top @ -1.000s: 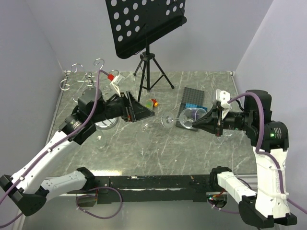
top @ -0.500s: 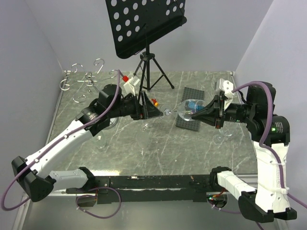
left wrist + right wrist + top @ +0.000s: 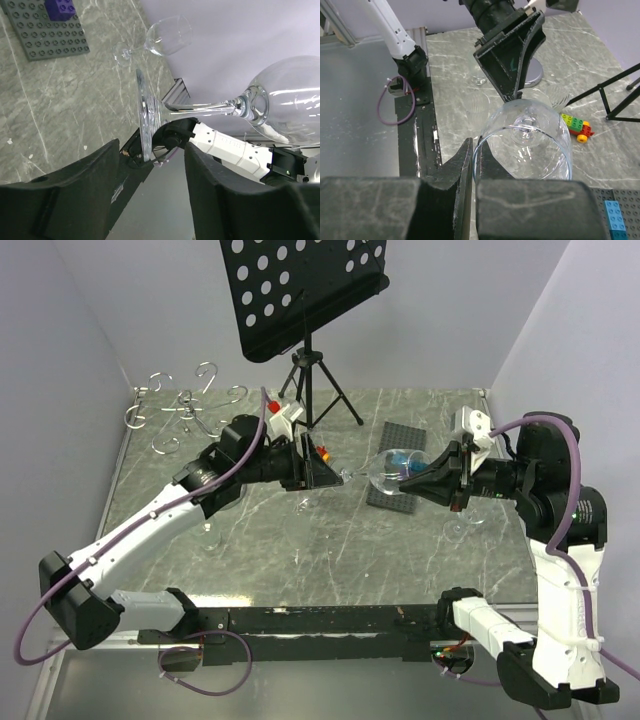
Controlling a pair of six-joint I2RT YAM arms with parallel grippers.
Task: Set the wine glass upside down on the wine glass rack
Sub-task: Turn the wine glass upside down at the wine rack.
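A clear wine glass [image 3: 375, 478] hangs level in the air over the table's middle, its foot pointing left. My right gripper [image 3: 407, 478] is shut on the rim of the glass bowl [image 3: 527, 135], one finger inside and one outside. My left gripper [image 3: 325, 475] is open, and the edge of the glass foot [image 3: 145, 120] sits just at the gap between its fingertips [image 3: 115, 150]. The stem [image 3: 200, 107] runs off to the right. The chrome wine glass rack [image 3: 185, 405] stands at the back left, with its curled hooks showing. Its round base [image 3: 537, 75] lies behind my left arm.
A black tripod music stand [image 3: 300, 300] stands at the back centre. A grey brick baseplate [image 3: 400, 440] and small coloured bricks [image 3: 322, 453] lie on the marble table. Another glass [image 3: 462, 525] stands at the right, and one more [image 3: 210, 535] under my left arm.
My left arm has reached right until its open jaws meet the glass foot. My right gripper has lifted the glass a little and held it level.
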